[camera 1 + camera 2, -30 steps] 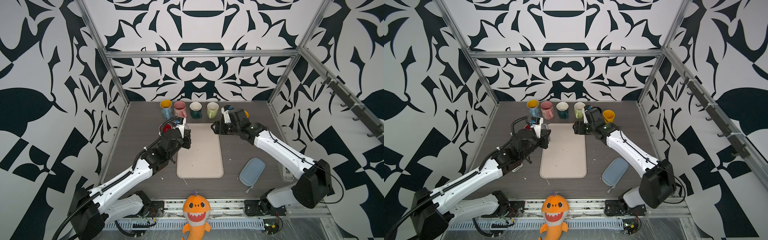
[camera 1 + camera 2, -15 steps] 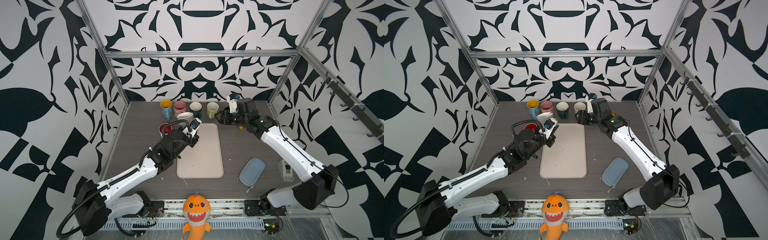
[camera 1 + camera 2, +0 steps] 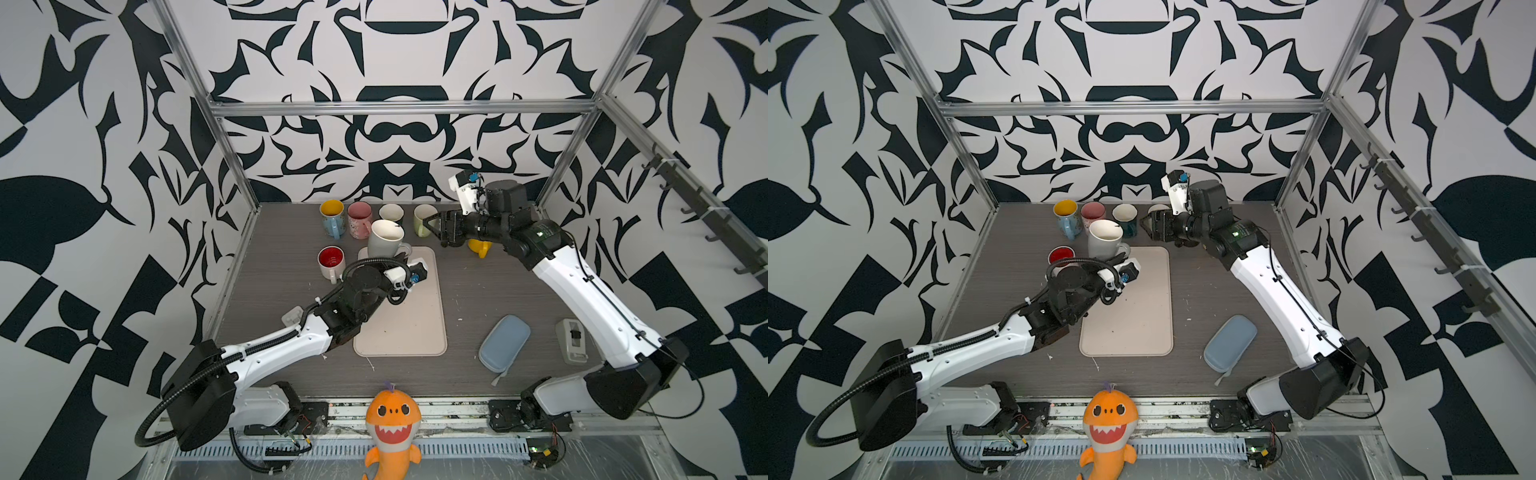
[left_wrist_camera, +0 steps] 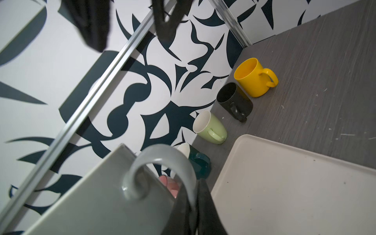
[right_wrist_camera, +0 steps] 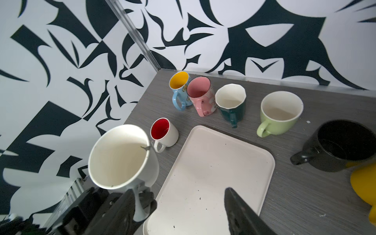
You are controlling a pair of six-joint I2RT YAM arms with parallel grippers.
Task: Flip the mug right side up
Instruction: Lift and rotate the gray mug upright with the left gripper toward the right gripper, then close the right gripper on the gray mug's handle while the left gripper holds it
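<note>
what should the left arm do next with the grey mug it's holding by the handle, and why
Probably move the grey mug right, toward the open right gripper, to hand it over. The left gripper is shut on its handle, the mouth already faces up, and it hangs above the tray's far corner. The right gripper is open and empty, so it could take the mug.

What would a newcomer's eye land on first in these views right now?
Probably the grey mug, held by its handle in the left gripper above the far end of the beige tray, mouth up. Next, the row of coloured mugs along the back wall, with the right gripper hanging open beside the green mug.
</note>
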